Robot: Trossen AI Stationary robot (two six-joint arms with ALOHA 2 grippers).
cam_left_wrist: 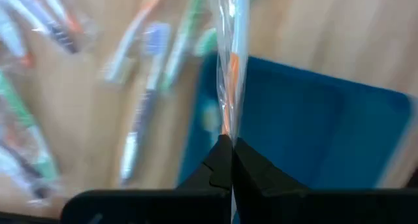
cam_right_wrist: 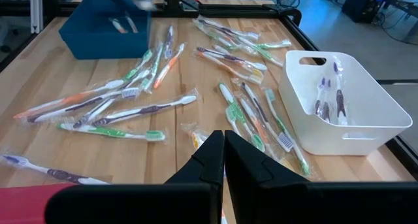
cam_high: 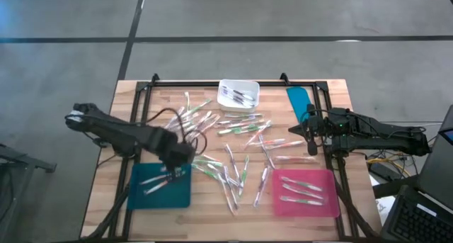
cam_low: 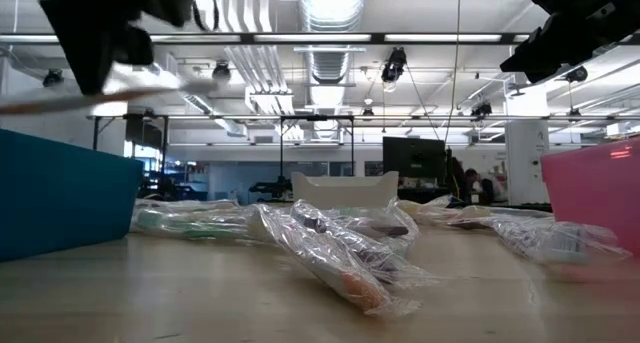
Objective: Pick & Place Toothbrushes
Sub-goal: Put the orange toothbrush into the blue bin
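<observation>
Currently left tool [cam_left_wrist: 231, 160] is clamped on one wrapped toothbrush [cam_left_wrist: 230, 74], hanging over the teal tray [cam_high: 182, 195]'s inner edge.
Brush long axis runs straight out from the fingertips, so the wrapped end points across the tray; my read is the drop turns on getting that whole length over the tray, not over the wood. Two or so brushes already lie in that tray. Loose toothbrushes [cam_high: 241, 147] are scattered mid-bench, between both arms. Right tool [cam_right_wrist: 224, 155] is shut on nothing, parked above the bench at the right side, near the white bin [cam_right_wrist: 366, 113] and clear of the pink tray [cam_high: 322, 202].
</observation>
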